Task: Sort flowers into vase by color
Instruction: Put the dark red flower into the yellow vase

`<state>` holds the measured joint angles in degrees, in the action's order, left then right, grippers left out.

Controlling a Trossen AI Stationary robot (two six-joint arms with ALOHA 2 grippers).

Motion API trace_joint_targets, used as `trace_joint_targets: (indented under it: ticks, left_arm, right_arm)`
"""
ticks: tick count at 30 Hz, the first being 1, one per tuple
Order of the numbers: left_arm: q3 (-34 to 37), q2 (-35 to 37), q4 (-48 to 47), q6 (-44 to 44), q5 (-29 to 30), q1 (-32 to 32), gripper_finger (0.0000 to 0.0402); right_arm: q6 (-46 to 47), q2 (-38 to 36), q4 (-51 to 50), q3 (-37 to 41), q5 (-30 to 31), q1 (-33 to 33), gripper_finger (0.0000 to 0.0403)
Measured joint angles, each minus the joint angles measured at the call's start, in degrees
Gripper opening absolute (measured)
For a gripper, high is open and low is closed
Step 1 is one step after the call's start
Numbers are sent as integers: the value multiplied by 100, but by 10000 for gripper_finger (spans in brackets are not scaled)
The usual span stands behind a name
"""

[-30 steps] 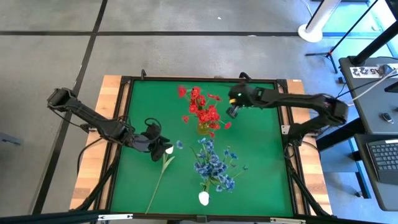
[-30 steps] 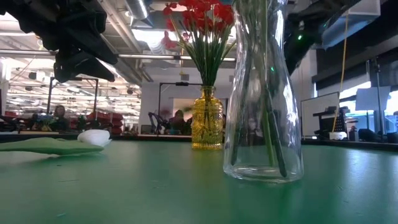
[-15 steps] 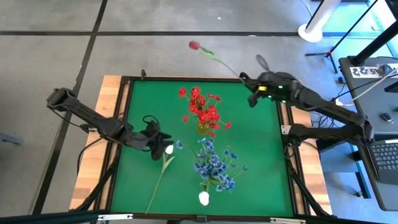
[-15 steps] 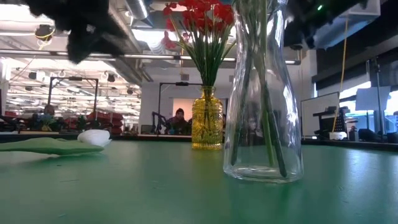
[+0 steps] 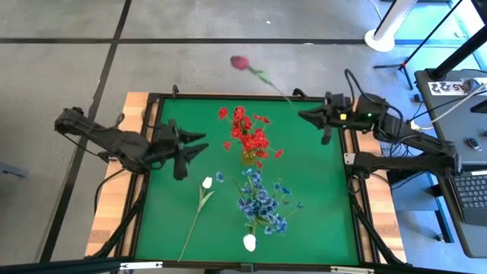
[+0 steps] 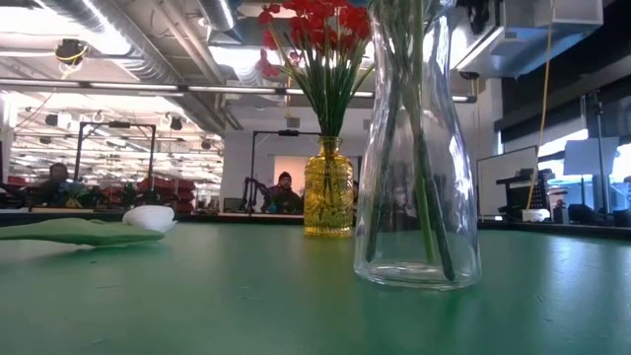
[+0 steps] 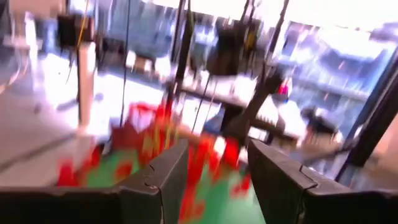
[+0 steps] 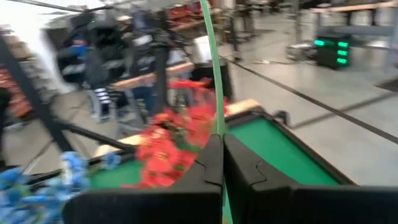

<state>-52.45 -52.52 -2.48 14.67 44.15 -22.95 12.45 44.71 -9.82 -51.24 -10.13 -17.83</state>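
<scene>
Right gripper (image 5: 307,116) clamps the pink bud's (image 5: 240,62) stem, bud beyond the worktop (image 5: 319,198).
Yellow vase (image 5: 251,157) sits inboard; left gripper (image 5: 199,144) apart, empty.

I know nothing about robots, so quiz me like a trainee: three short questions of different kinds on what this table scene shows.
1. True or false: the right gripper is shut on the thin green stem of the dark pink bud flower.
2. Which flowers stand in the yellow glass vase? A white tulips, B red clustered sprays, C blue small-blossom sprays.
3. Fill in: one white tulip lies flat on the ____ table mat.

Key: 1 true; 2 B; 3 green.
</scene>
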Motion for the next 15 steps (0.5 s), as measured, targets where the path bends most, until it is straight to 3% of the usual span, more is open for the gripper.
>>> trace_joint_targets:
  ticks: [6,15]
  left_arm:
    - [-485,-316,992,-1012,-836,483,163]
    - [-1177,-1346,1424,-1076,-1887,1591,201]
  right_arm:
    - [-2,489,826,0,202,772,0]
    - [150,1173,1644,0,153,1238,0]
